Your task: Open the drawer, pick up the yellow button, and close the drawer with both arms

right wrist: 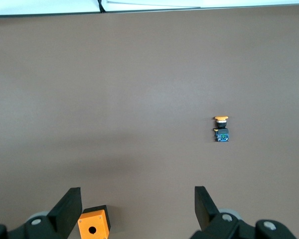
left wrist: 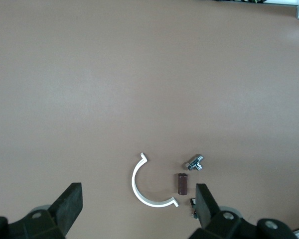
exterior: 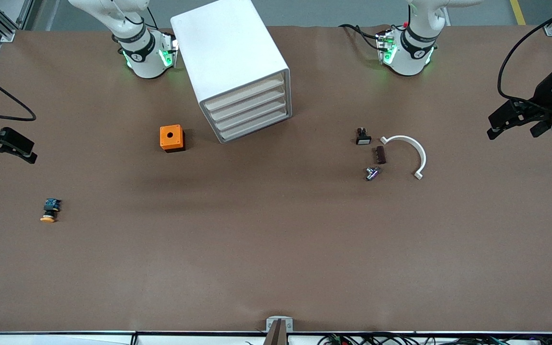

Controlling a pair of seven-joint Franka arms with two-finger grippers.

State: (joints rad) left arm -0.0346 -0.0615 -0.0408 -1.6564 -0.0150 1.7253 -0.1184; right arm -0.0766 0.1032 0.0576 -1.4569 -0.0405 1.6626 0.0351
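Button (exterior: 50, 211) lies on table; left gripper (exterior: 515, 122) and right gripper (exterior: 5, 146) gape, empty

The cabinet (exterior: 235, 67) stood between the two arm bases, its drawers shut. The cube (exterior: 171, 138) lay beside it toward the right arm's end. The button (exterior: 50, 211) lay nearer the front camera, well apart. Toward the left arm's end, a curved clip (exterior: 412, 149), a small block (exterior: 381, 155), a metal fitting (exterior: 372, 173) and a small switch part (exterior: 362, 136) clustered together.
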